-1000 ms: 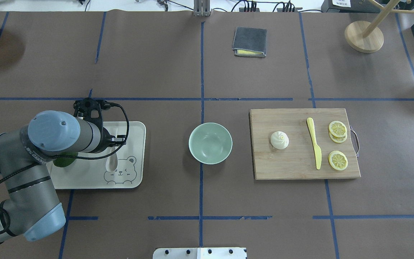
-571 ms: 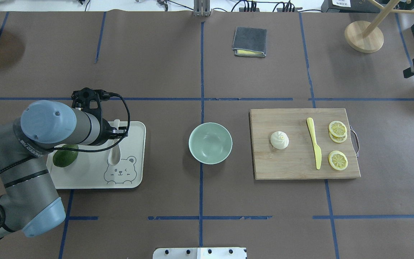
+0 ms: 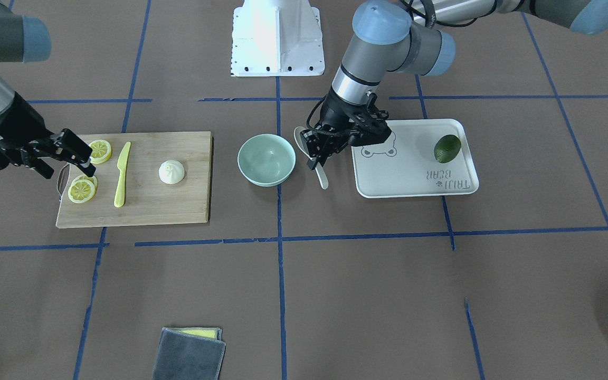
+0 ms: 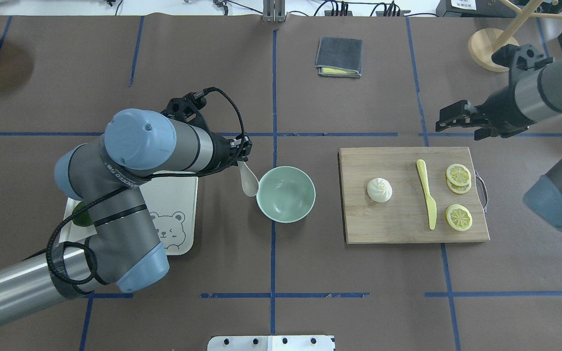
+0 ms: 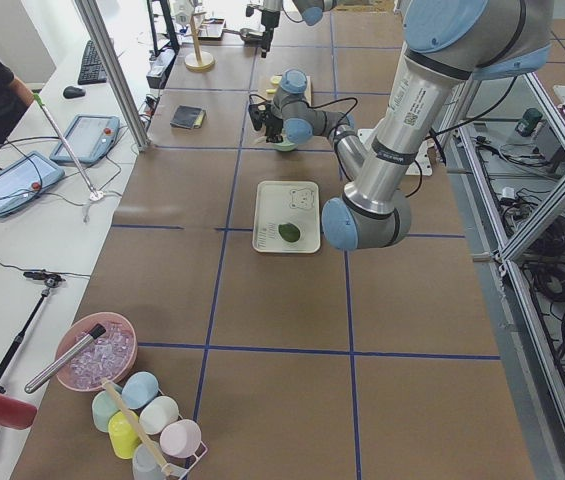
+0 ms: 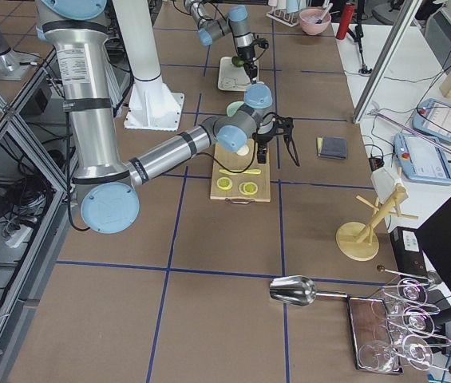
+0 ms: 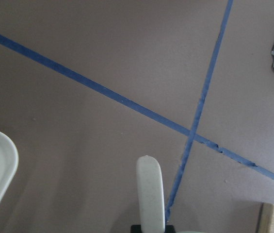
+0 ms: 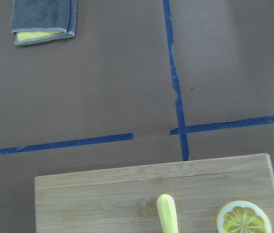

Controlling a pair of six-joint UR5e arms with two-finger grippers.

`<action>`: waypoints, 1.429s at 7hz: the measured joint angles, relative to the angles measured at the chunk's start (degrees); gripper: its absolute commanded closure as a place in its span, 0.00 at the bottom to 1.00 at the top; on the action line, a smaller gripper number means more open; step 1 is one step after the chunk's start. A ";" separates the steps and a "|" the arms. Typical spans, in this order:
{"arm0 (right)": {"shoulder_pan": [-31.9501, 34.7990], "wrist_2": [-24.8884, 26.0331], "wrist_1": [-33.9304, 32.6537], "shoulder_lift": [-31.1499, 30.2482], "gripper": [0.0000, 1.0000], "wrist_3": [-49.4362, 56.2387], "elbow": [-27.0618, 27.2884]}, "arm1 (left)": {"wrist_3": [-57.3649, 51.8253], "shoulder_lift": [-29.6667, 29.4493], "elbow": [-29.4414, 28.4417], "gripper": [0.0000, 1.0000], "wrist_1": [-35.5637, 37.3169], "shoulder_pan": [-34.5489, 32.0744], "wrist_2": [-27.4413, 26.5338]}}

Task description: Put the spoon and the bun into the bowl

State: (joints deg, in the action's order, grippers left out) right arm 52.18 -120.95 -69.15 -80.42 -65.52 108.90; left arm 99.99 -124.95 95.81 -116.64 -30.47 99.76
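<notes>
The pale spoon (image 4: 249, 183) hangs in my left gripper (image 4: 240, 158), which is shut on its handle. The scoop is just off the left rim of the mint-green bowl (image 4: 286, 194), above the table. In the front view the spoon (image 3: 321, 171) sits between the bowl (image 3: 266, 159) and the tray. In the left wrist view the handle (image 7: 150, 191) sticks out forward. The white pleated bun (image 4: 379, 189) rests on the wooden cutting board (image 4: 398, 224). My right gripper (image 4: 451, 124) is open and empty, in the air near the board's far right corner.
The white bear-print tray (image 4: 183, 195) holds a green avocado (image 3: 447, 148). A yellow plastic knife (image 4: 426, 195) and lemon slices (image 4: 458, 174) lie on the board right of the bun. A folded grey cloth (image 4: 339, 56) and a wooden stand (image 4: 494, 48) are at the far side.
My left gripper has lifted the spoon off the tray and carried it right to the bowl's left rim. My right arm has come in from the right, toward the board.
</notes>
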 measured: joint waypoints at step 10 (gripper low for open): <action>-18.93 17.07 -0.62 5.77 0.16 -9.07 -4.76 | 1.32 -3.45 -1.61 0.00 -2.52 0.28 -0.30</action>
State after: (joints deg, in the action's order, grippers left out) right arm 33.25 -103.88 -69.77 -74.65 -74.59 104.14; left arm 101.32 -128.40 94.20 -119.16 -30.19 99.45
